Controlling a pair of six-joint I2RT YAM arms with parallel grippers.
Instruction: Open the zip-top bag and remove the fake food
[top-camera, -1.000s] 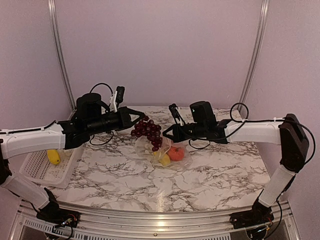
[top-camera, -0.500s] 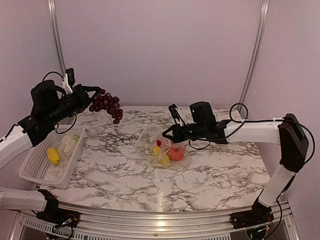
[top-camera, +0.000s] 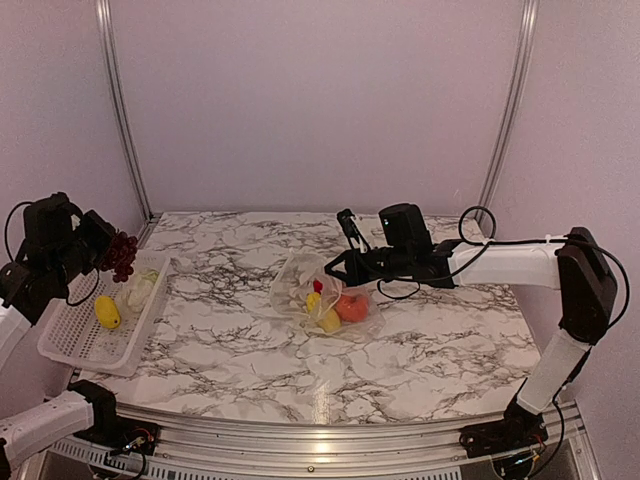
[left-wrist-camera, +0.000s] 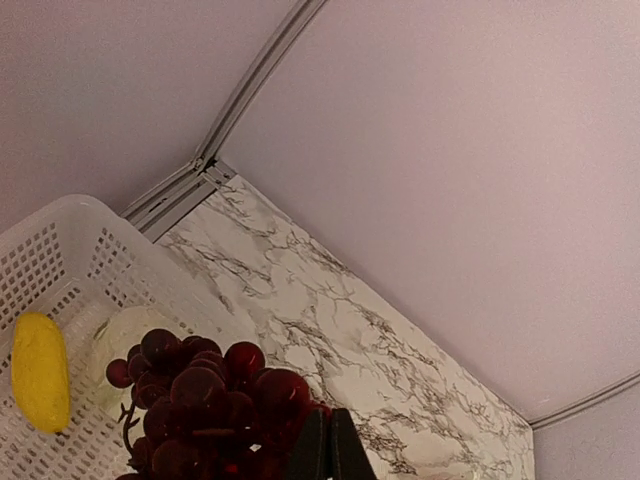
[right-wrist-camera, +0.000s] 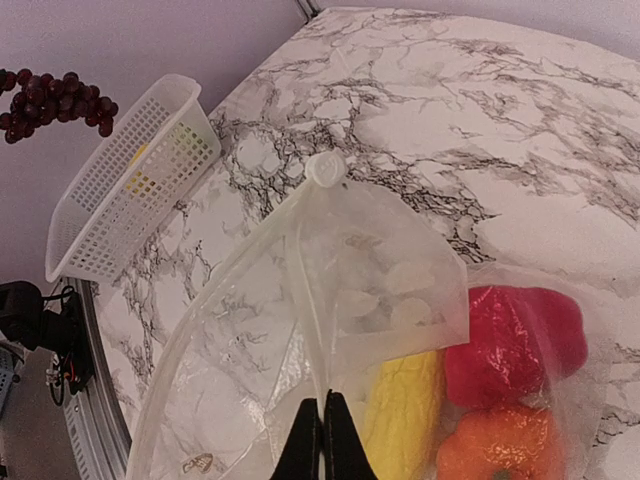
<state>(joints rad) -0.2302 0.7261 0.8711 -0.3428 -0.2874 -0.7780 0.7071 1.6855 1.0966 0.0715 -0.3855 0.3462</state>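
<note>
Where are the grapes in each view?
Top external: grapes at far left, held by the left gripper, above the basket's far end.
Left wrist: grapes bottom centre-left, against the shut fingers; basket behind them.
Right wrist: grapes in the top-left corner, up-left of the basket; the right gripper pinches the bag in front.
Shared landmark: the white basket.

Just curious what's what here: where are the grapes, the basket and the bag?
grapes (left-wrist-camera: 210, 400), left wrist view, middle of the bunch
basket (right-wrist-camera: 95, 225), right wrist view, lattice side wall
bag (right-wrist-camera: 370, 270), right wrist view, lifted clear flap
</note>
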